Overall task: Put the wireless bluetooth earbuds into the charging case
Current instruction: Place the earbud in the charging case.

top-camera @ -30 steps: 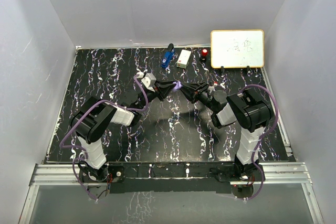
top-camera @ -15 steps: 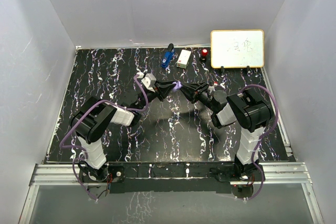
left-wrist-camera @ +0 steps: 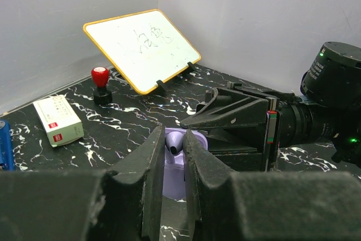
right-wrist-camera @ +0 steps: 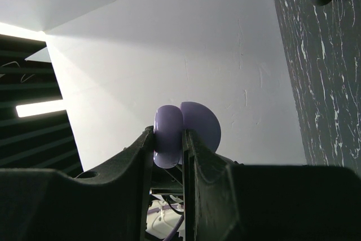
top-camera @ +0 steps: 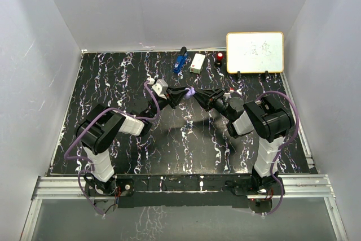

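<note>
A pale lilac earbud sits pinched between the tips of my left gripper, which is shut on it. Right behind and below it is the open lilac charging case, held up off the table. My right gripper is shut on the case body, and the lid stands open to one side. In the top view both grippers meet over the middle of the table, left gripper and right gripper tip to tip, with the case between them. Whether the earbud touches the case I cannot tell.
Along the back edge of the table stand a small whiteboard on feet, a red-topped stamp, a white box and a blue tool. White walls close in the table on three sides.
</note>
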### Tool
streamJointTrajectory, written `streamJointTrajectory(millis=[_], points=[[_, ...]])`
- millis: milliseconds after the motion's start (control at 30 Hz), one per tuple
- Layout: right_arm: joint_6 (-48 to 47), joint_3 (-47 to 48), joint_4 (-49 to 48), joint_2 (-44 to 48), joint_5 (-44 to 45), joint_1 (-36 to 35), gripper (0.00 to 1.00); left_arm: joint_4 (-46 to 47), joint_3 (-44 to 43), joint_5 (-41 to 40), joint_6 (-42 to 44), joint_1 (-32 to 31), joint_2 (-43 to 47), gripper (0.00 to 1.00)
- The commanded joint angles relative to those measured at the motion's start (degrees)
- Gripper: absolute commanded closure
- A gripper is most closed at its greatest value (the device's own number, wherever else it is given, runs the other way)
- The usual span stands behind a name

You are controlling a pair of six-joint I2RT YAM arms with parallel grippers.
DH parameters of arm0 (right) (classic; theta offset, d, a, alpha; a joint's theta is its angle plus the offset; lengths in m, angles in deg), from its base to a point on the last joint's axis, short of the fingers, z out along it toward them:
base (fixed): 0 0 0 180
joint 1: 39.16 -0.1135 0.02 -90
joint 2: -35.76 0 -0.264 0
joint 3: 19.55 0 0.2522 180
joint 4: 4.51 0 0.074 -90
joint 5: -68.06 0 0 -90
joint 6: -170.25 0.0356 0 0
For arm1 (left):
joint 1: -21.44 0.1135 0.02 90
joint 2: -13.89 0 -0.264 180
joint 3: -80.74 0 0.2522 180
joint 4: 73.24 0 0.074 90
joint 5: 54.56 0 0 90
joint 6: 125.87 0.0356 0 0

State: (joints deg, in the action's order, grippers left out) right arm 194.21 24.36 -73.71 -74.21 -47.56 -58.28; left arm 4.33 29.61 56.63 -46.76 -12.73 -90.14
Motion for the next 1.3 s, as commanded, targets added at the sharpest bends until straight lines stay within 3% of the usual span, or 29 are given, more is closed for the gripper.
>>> streamJointTrajectory(millis=[0, 733, 1000, 1267], points=[[-0.6, 0.2, -11.8, 0.3, 0.7, -0.1, 1.0, 11.0, 0.3, 0.5, 0.9, 0.3, 1.9, 0.87], [-1.0, 1.0, -11.3, 0.5, 0.4, 0.0, 1.0, 10.9, 1.5, 1.1, -0.6, 0.3, 1.1, 0.86], [-1.2, 0.9, -11.0, 0.5, 0.3, -0.1, 1.0, 11.0, 1.4, 1.1, -1.1, 0.3, 0.9, 0.72], [-1.4, 0.7, -10.9, 0.6, 0.4, -0.1, 1.0, 11.0, 1.6, 0.8, -1.1, 0.3, 1.4, 0.67]])
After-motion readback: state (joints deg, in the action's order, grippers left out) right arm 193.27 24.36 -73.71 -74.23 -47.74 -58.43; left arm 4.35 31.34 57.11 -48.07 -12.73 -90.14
